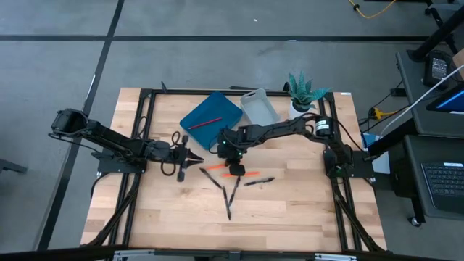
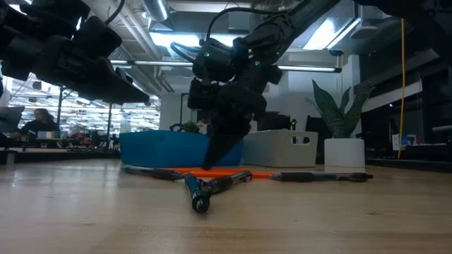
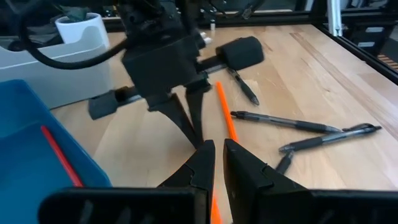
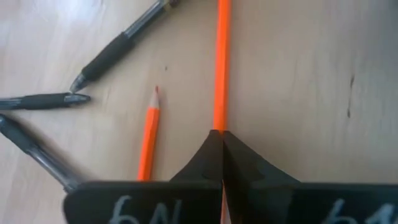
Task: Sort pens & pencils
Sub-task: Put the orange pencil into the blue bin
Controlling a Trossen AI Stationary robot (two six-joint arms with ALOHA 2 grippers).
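Observation:
Two orange pencils (image 1: pixel 237 174) lie flat on the wooden table (image 1: pixel 304 217) with several black pens (image 1: pixel 229 197) around them. My right gripper (image 4: pixel 222 132) slants down from the far side, shut, its tips on the longer orange pencil (image 4: pixel 221 62). The shorter pencil (image 4: pixel 149 137) lies just beside it. A red pencil (image 1: pixel 205 122) rests in the blue tray (image 1: pixel 217 109). My left gripper (image 3: pixel 219 150) waits left of the pile, fingers all but together, empty. My right gripper's shut fingertips (image 2: pixel 210 164) come down on the longer orange pencil near its middle (image 4: pixel 220 121), slanting from above, the fingers in line with it. The pencil lies flat on the table. It is not caught between the tips.
A grey bin (image 1: pixel 259 107) and a potted plant (image 1: pixel 304 93) stand at the far edge, right of the blue tray. Pens (image 3: pixel 280 120) lie spread to the right and near side of the pencils. The strip along the near edge of the table is bare wood.

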